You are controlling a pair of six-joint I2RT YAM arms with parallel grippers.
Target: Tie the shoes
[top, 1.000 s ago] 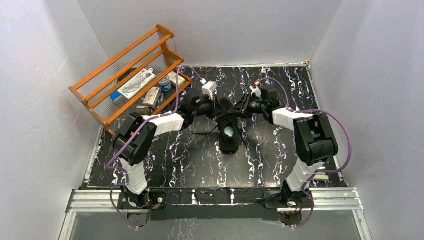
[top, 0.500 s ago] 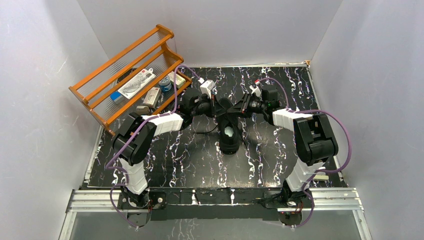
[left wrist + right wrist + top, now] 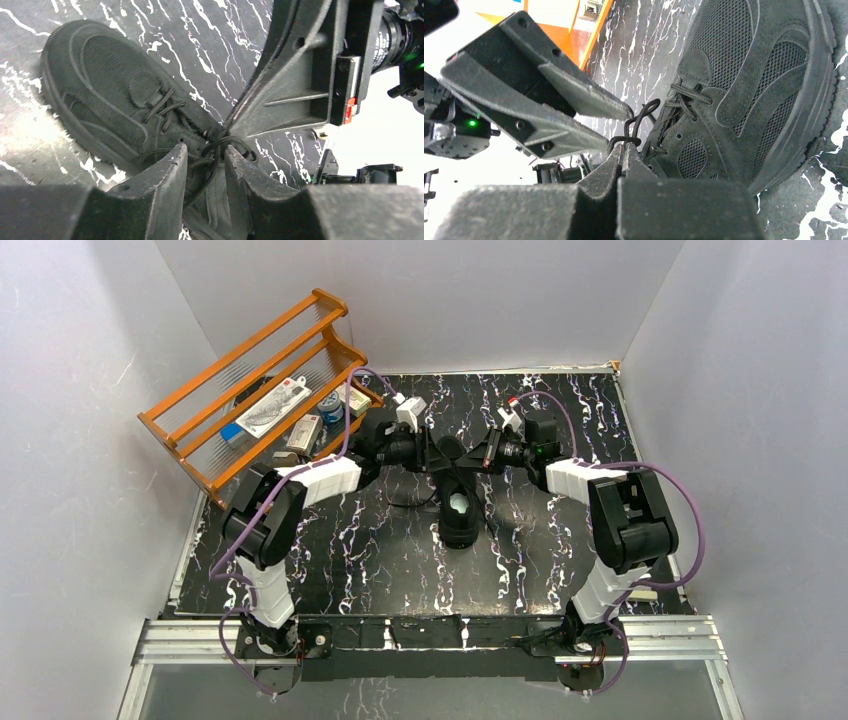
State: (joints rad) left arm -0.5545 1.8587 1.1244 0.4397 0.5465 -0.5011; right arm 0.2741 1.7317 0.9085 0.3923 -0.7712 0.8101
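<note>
The black sneaker (image 3: pixel 459 512) lies mid-table, its pale insole showing and its toe toward the far wall. Both grippers meet over its lace end at the far side. My left gripper (image 3: pixel 433 449) is open; in its wrist view the fingertips (image 3: pixel 175 156) straddle black lace strands (image 3: pixel 212 157) over the shoe (image 3: pixel 115 100) without pinching them. My right gripper (image 3: pixel 481 452) is shut on a lace loop (image 3: pixel 640 120), pinched at its tips (image 3: pixel 623 146) beside the shoe's side (image 3: pixel 744 90). The two grippers nearly touch.
An orange wooden rack (image 3: pixel 262 390) holding several small packets leans at the far left, close to my left arm. White walls close in on three sides. The black marbled table (image 3: pixel 400 560) lies bare in front of the shoe.
My left wrist has shifted slightly left and farther back, and the right gripper has hardly moved. The shoe has not moved.
</note>
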